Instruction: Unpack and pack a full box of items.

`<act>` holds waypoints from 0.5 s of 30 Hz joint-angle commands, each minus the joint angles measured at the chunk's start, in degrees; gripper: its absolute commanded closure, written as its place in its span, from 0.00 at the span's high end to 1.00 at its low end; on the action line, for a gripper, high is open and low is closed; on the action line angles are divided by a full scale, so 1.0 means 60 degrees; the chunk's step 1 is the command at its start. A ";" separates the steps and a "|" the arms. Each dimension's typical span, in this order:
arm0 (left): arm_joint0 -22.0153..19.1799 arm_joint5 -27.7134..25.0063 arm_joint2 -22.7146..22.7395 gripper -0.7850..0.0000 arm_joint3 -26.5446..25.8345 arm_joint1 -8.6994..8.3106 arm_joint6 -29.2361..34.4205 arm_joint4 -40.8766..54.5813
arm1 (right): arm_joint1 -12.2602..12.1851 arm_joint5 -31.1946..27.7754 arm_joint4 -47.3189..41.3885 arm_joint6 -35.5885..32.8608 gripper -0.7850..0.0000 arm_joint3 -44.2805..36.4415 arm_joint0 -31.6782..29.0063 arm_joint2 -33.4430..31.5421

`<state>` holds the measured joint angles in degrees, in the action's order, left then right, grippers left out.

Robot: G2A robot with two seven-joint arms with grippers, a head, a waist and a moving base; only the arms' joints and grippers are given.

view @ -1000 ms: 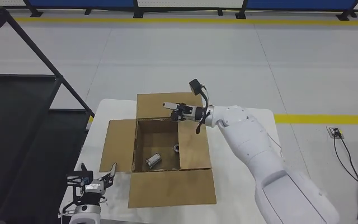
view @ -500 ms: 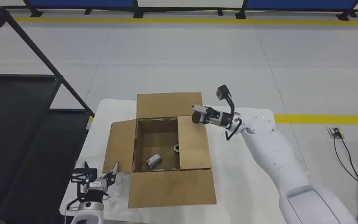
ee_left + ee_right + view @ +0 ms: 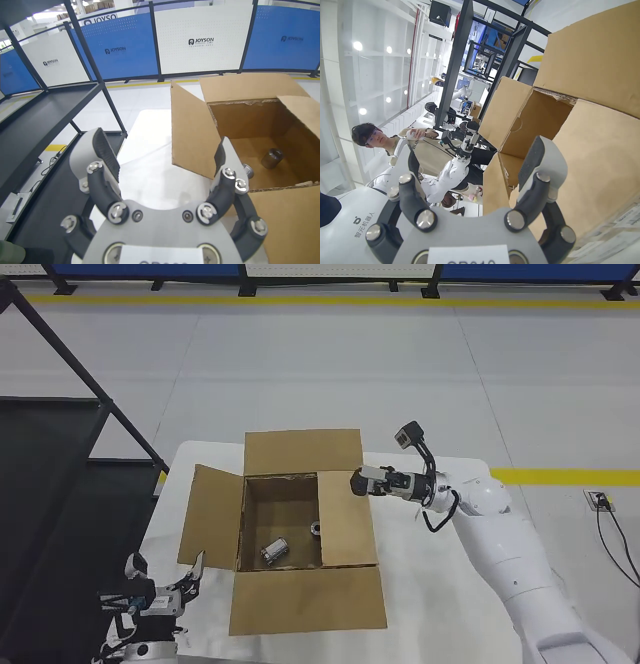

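Observation:
An open cardboard box [image 3: 300, 604] stands mid-table. Its left flap [image 3: 208, 514] is raised and its right flap [image 3: 346, 522] lies over part of the opening. Inside, on the bottom, lie a metal cylinder [image 3: 273, 551] and a small ring-like part [image 3: 314, 528]. From the left wrist I see a dark cylinder [image 3: 272, 158] in the box [image 3: 190, 140]. My left gripper [image 3: 165, 589] [image 3: 162, 140] is open and empty, off the box's near left corner. At the far end of the right flap my right gripper [image 3: 360, 480] [image 3: 473, 145] hangs open and empty, beside the box [image 3: 595, 150].
The white table [image 3: 430, 594] has free room to the right of the box. A black metal rack [image 3: 60, 464] stands close to the table's left side. The left gripper is near the table's front left corner.
My right gripper has drawn back to the right, from over the box's far edge to the right flap's end. The left flap has swung up. The left gripper has risen slightly toward the near edge.

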<state>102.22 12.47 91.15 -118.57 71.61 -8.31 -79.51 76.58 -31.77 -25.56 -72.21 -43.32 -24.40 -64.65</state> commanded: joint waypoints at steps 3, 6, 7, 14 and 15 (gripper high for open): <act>0.0408 0.0003 -0.0170 1.00 -0.0589 0.0040 -0.0313 -0.0057 | -0.0103 0.0175 0.0101 -0.0031 1.00 -0.0280 -0.0161 -0.0128; 0.0926 -0.0635 -0.0359 1.00 -0.1270 0.0034 -0.0477 -0.0058 | -0.0202 0.0208 0.0176 -0.0172 1.00 -0.0463 -0.0278 -0.0270; 0.1060 -0.0831 -0.0417 1.00 -0.1489 0.0027 -0.0508 -0.0153 | -0.0250 0.0191 0.0190 -0.0242 1.00 -0.0556 -0.0332 -0.0354; 0.0479 -0.2291 -0.1255 1.00 -0.2015 0.0019 0.0815 0.0285 | -0.0862 0.0646 0.0614 -0.0699 1.00 -0.2296 -0.1293 -0.1276; 0.0152 -0.2468 -0.1445 1.00 -0.1904 0.0028 0.1284 0.0500 | -0.0968 0.0780 0.0707 -0.0833 1.00 -0.2551 -0.1453 -0.1439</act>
<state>105.68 -1.12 83.91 -130.80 71.71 -4.25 -77.96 71.52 -27.99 -21.94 -76.29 -56.61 -31.96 -72.08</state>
